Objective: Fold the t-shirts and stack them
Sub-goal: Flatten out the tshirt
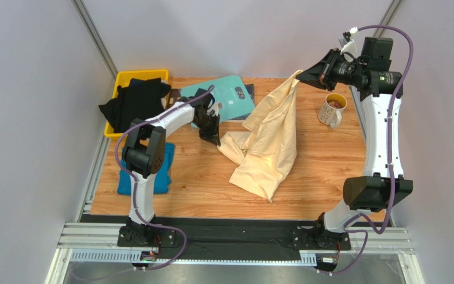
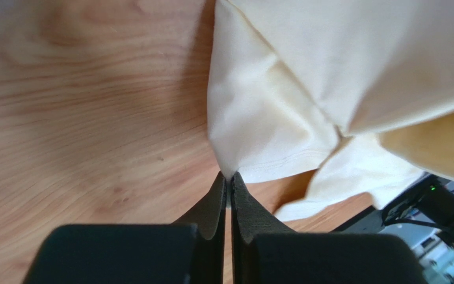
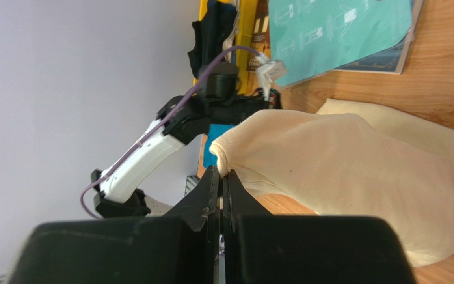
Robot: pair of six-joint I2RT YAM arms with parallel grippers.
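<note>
The pale cream-yellow t-shirt (image 1: 271,139) hangs stretched between my two grippers, its lower part crumpled on the wooden table (image 1: 324,171). My right gripper (image 1: 301,73) is shut on a top edge of it and holds that high at the back; in the right wrist view (image 3: 222,173) the cloth (image 3: 353,171) droops away. My left gripper (image 1: 216,141) is shut on a corner of the shirt low over the table; the left wrist view (image 2: 228,176) shows the cloth (image 2: 306,77) pinched at the tips. A teal-blue t-shirt (image 1: 167,171) lies folded at the left edge. Black t-shirts (image 1: 133,100) fill the yellow bin (image 1: 130,76).
A rigid teal board with white print (image 1: 229,97) lies at the back centre. A mug (image 1: 332,109) stands at the back right, beside my right arm. The yellow bin stands in the back left corner.
</note>
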